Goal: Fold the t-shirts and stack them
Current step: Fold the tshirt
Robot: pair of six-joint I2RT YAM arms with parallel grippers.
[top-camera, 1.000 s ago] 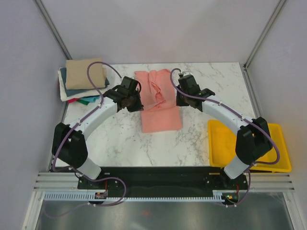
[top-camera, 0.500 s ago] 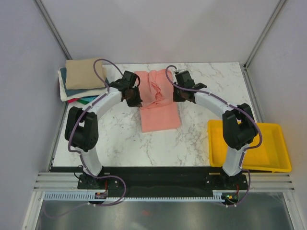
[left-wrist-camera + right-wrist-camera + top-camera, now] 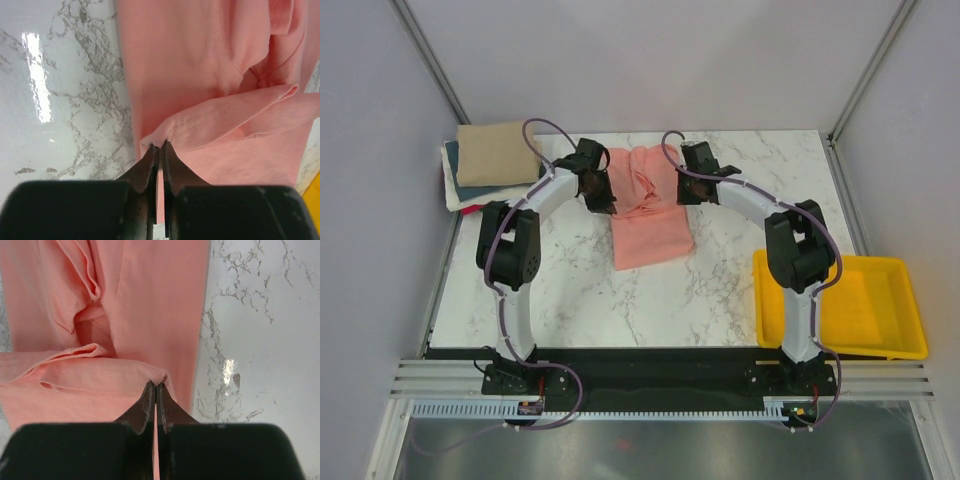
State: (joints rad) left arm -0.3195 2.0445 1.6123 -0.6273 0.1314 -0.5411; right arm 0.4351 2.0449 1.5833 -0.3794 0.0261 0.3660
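Note:
The salmon-pink t-shirt lies partly folded on the marble table, its far part bunched. My left gripper is shut on the shirt's left edge; in the left wrist view the jaws pinch a hemmed fold of pink cloth. My right gripper is shut on the shirt's right edge; in the right wrist view the jaws pinch the hem. A pile of folded t-shirts, tan on top over white, dark teal, green and red, sits at the far left.
A yellow plastic tray sits at the near right edge of the marble table. Grey walls and metal posts enclose the table at the back and sides.
Both grippers have moved toward the far side of the table, carrying the shirt's edges with them. The shirt's near edge has slid a little farther away.

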